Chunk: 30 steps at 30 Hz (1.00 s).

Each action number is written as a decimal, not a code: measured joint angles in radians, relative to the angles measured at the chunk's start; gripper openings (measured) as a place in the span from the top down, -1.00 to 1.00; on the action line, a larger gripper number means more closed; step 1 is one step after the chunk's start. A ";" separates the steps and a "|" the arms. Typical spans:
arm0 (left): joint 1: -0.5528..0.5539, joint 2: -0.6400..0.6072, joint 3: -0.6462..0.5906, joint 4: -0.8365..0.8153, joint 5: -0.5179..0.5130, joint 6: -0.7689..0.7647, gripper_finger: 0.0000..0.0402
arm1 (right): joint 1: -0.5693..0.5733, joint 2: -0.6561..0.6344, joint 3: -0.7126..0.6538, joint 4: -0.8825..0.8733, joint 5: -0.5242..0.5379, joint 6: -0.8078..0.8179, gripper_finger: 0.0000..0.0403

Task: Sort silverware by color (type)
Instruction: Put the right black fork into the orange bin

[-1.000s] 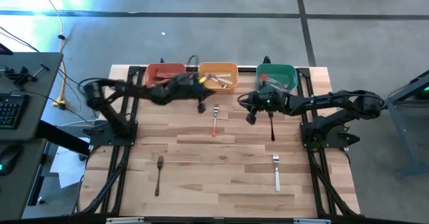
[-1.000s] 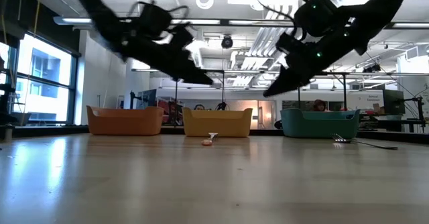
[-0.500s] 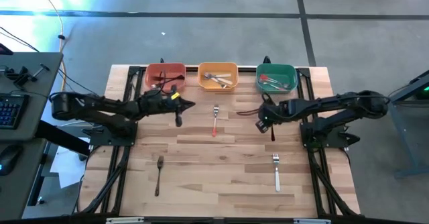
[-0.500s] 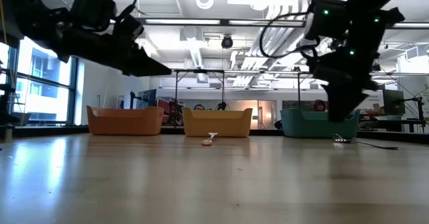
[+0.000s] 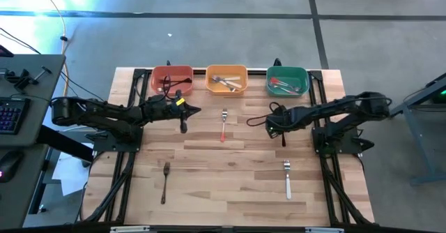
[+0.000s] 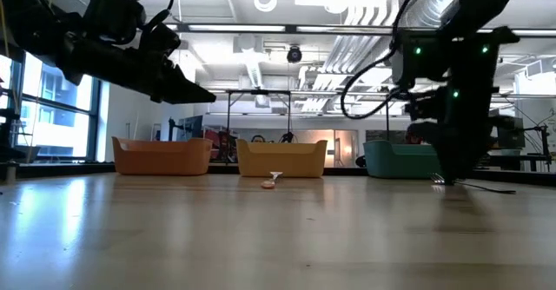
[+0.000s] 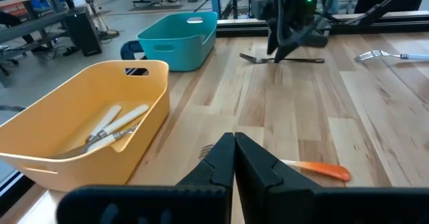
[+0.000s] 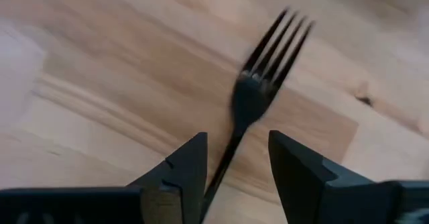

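A black fork [image 5: 283, 137] lies flat on the table in front of the green bin [image 5: 287, 81]. My right gripper [image 5: 277, 123] points down over it, open, one finger on each side of the fork's handle [image 8: 224, 158], tines [image 8: 276, 39] ahead. I cannot see it touch the fork. My left gripper [image 5: 197, 110] is shut and empty, held above the table near the orange bin [image 5: 226, 79], pointing toward the red-handled fork [image 5: 224, 126] [image 7: 320, 171]. A dark fork [image 5: 165, 181] and a white fork [image 5: 287, 179] lie toward the near edge.
Three bins stand in a row at the far edge. The red bin [image 5: 171, 79] holds dark forks, the orange bin holds white ones [image 7: 110, 127], and the green bin holds red-handled ones. The arms' dark frames [image 5: 122, 139] [image 5: 338, 139] stand at the table's left and right sides.
My left gripper has drawn back from in front of the orange bin toward the table's left edge, staying shut. My right gripper has tipped from a slant to pointing down, and has sunk over the black fork. The forks on the table have not moved.
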 joint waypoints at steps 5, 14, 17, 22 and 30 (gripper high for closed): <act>0.000 0.000 0.000 0.000 0.000 -0.001 1.00 | 0.000 0.084 0.007 0.048 -0.017 -0.032 0.36; 0.001 0.000 0.000 0.014 -0.053 -0.105 1.00 | 0.023 0.071 0.000 0.137 -0.021 -0.162 0.96; 0.001 0.000 0.000 0.011 -0.027 -0.106 1.00 | 0.028 0.073 0.004 0.200 -0.027 -0.234 0.92; 0.000 0.001 0.000 0.006 0.088 -0.107 1.00 | 0.020 0.075 0.007 0.343 -0.055 -0.381 0.97; -0.044 0.023 0.000 0.073 0.052 -0.123 0.99 | -0.032 0.077 -0.057 0.934 -0.189 -0.717 0.99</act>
